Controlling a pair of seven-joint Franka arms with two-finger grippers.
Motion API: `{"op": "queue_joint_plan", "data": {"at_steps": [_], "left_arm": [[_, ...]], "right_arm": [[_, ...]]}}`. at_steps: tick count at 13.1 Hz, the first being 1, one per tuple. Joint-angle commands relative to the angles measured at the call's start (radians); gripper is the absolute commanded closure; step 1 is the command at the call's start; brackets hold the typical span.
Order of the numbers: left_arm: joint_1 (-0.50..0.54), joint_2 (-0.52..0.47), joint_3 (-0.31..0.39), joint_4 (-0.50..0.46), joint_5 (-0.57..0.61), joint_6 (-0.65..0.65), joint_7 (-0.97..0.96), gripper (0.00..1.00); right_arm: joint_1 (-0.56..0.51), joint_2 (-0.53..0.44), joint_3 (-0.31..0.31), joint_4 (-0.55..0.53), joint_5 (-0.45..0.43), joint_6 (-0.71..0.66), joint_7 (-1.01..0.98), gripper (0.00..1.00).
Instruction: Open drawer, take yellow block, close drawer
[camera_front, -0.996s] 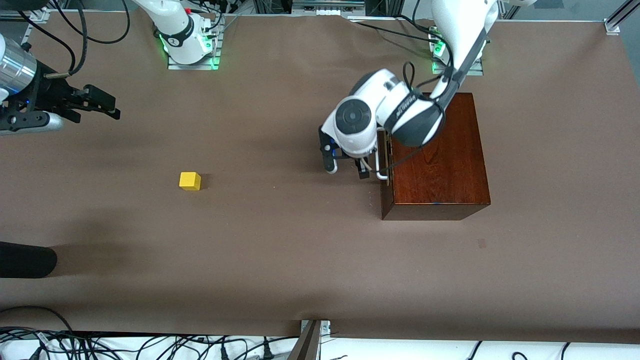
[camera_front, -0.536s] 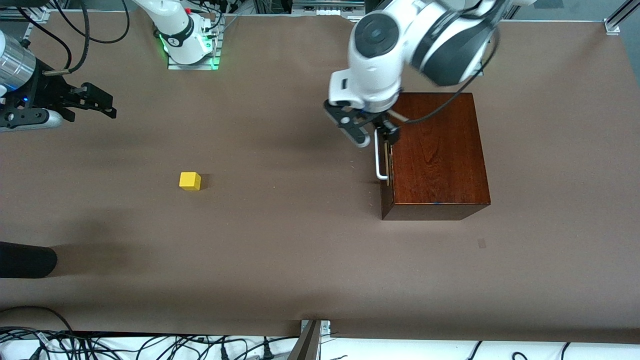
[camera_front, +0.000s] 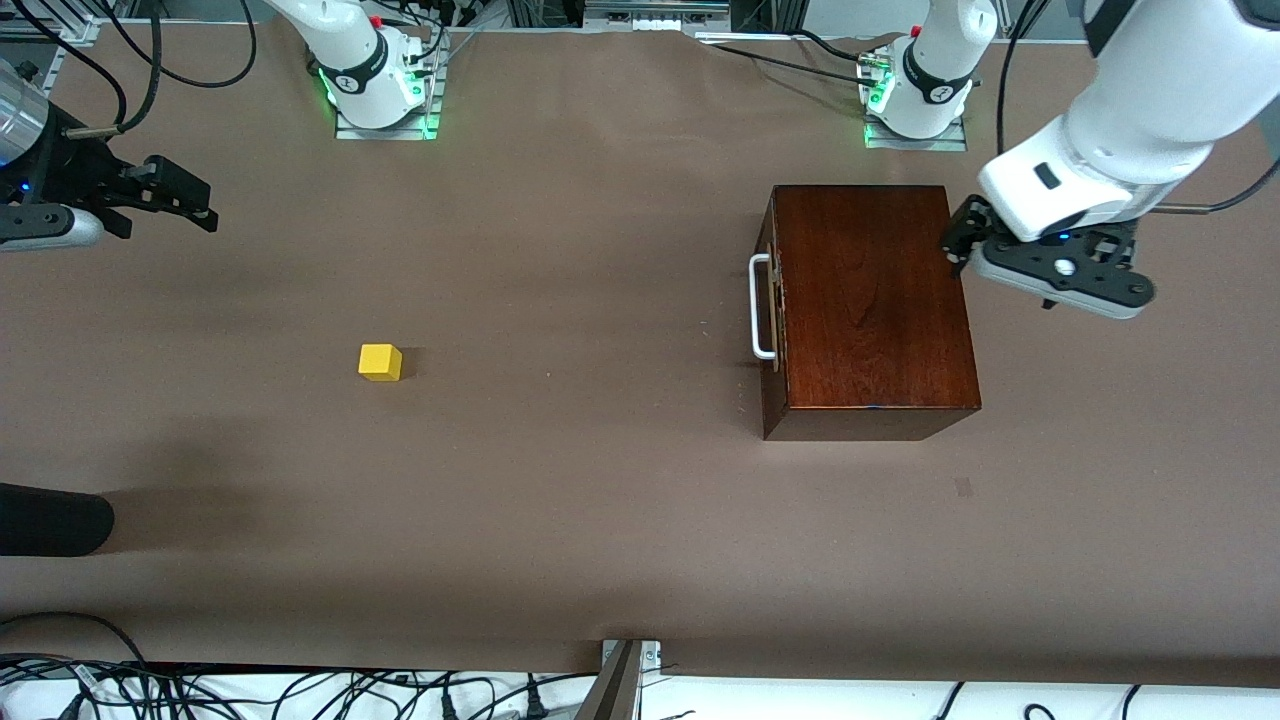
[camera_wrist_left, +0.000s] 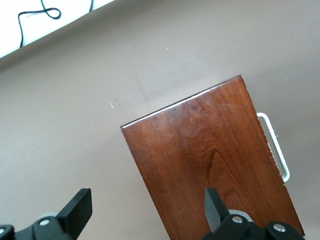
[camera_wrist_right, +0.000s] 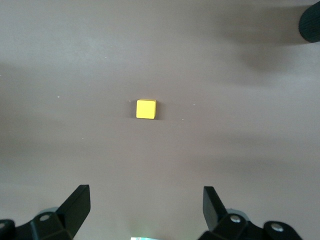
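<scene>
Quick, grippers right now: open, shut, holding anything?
Left gripper: open, empty, up over the wooden box's edge at the left arm's end.
Right gripper: open, empty, above the table, yellow block in its view.

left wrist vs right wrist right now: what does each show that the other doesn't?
Left wrist only: the wooden box seen from above, its white handle along one side and the drawer shut, with the left claw open above the box's edge. Right wrist only: the yellow block lying alone on the table, with the right claw open and well above it. Both: the brown table and an open, empty claw. Neither view shows the other's object.
</scene>
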Motion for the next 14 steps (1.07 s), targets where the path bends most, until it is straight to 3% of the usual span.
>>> {"op": "queue_joint_plan", "data": {"at_steps": [1,5,8,11,14], "left_arm": [[0.049,0.001,-0.007,0.012,-0.031,-0.015,-0.022,0.00],[0.113,-0.004,0.020,-0.010,-0.090,-0.015,-0.055,0.00],[0.006,-0.085,0.202,-0.134,-0.169,0.006,-0.155,0.00],[0.025,-0.212,0.229,-0.368,-0.179,0.242,-0.157,0.00],[0.039,-0.202,0.223,-0.342,-0.170,0.190,-0.155,0.00]], "right_arm": [[0.006,0.024,0.005,0.040,-0.040,-0.026,-0.013,0.00],[0.006,0.026,0.005,0.040,-0.043,-0.026,-0.013,0.00],[0.004,0.024,0.005,0.038,-0.043,-0.031,-0.013,0.00],[0.004,0.026,0.005,0.038,-0.043,-0.041,-0.011,0.00],[0.004,0.026,0.003,0.038,-0.043,-0.041,-0.013,0.00]]}}
